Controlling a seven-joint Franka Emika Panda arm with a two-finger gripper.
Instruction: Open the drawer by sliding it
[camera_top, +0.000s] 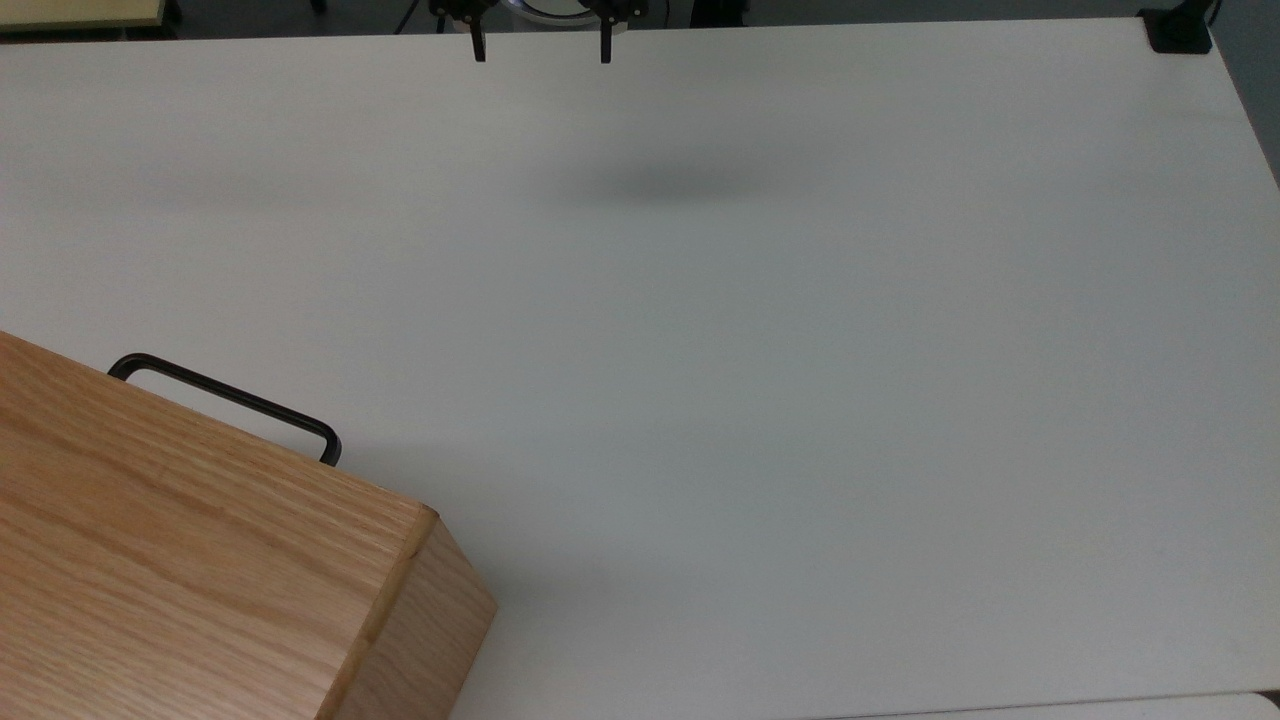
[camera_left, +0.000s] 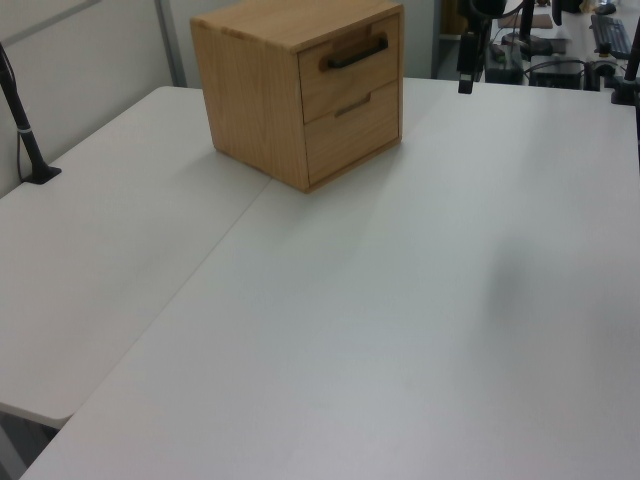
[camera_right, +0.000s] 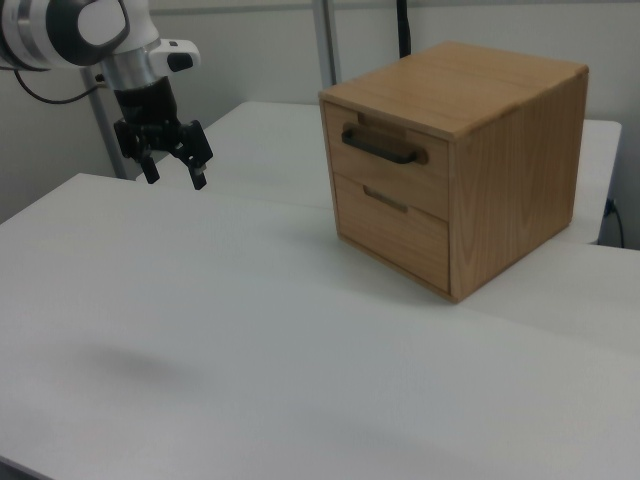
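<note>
My tool hangs wide open above the tabletop, well apart from the closed drawer.

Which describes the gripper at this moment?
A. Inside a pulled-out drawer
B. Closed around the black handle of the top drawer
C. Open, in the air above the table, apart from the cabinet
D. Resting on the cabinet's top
C: in the right view the gripper hangs above the white table with its fingers spread, well to the right view's left of the drawer, whose front sits flush and whose black handle is untouched.
</note>
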